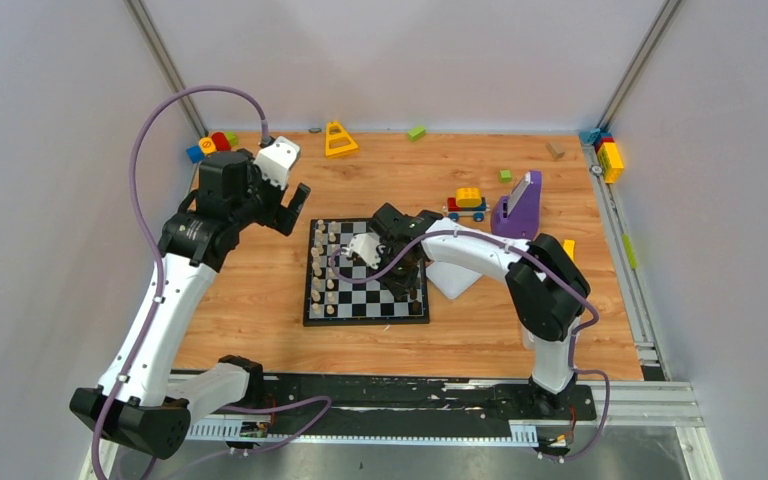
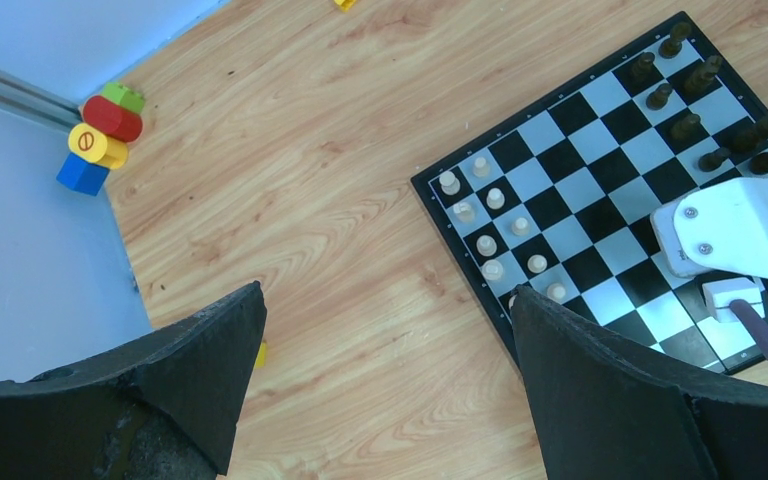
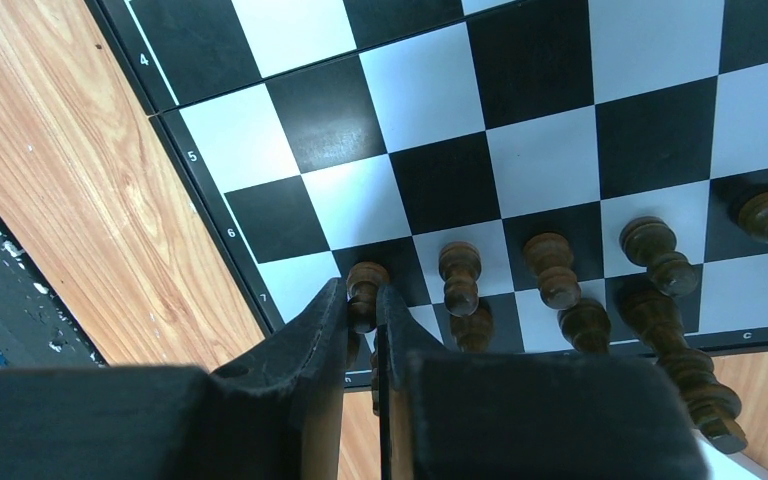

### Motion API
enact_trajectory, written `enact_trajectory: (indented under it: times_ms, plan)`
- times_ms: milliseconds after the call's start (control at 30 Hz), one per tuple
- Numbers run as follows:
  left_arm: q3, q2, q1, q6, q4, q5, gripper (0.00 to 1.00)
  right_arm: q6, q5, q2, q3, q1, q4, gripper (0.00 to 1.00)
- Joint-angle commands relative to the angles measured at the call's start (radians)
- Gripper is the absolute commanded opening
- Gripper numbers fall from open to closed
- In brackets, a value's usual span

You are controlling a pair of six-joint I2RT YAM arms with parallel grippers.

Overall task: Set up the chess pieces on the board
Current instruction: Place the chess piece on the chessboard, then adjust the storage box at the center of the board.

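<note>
Right tool (image 3: 362, 305) pinches a turned dark pawn (image 3: 366, 277) — glossy checked board (image 3: 440, 100).

Finishes at my right claw (image 3: 360, 300)
I see matt black fingers (image 3: 305, 345), a varnished-looking wooden dark pawn (image 3: 366, 278) between them, and a glossy board (image 3: 440, 110) beneath.

Chessmen (image 2: 495, 198) on board (image 2: 572, 116), one pawn (image 3: 364, 284) seemingly pinched

one board (image 1: 370, 297), at least nine cream pieces (image 2: 496, 198), at least eight dark pieces (image 3: 550, 268), one toy car (image 1: 467, 203)
</note>
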Motion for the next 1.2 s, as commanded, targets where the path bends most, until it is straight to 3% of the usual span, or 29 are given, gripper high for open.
enact_trajectory:
  times_ms: [0,133,367,567,767,900,1167]
  plan:
    - [-0.002,-0.022,0.008,-0.017,0.038,0.01,1.0,-0.003,0.019,0.005,-0.006,0.01,0.026,0.04]
    - [-0.004,-0.023,0.008,-0.016,0.038,0.011,1.0,-0.003,0.018,0.006,-0.016,0.011,0.027,0.11]
    - [-0.011,-0.027,0.008,-0.012,0.042,0.008,1.0,0.002,0.017,-0.008,-0.012,0.012,0.028,0.36]
    - [-0.008,-0.021,0.008,-0.013,0.041,0.007,1.0,0.007,0.005,-0.078,0.045,0.008,-0.001,0.4]
    - [0.005,-0.013,0.008,-0.005,0.034,0.028,1.0,0.02,-0.064,-0.252,0.066,-0.061,-0.051,0.45]
    - [0.0,-0.007,0.009,0.018,0.03,0.099,1.0,0.026,-0.059,-0.414,-0.018,-0.184,-0.076,0.46]
    - [-0.026,0.008,0.008,0.038,0.018,0.311,1.0,-0.04,-0.075,-0.738,-0.267,-0.661,-0.133,0.5]
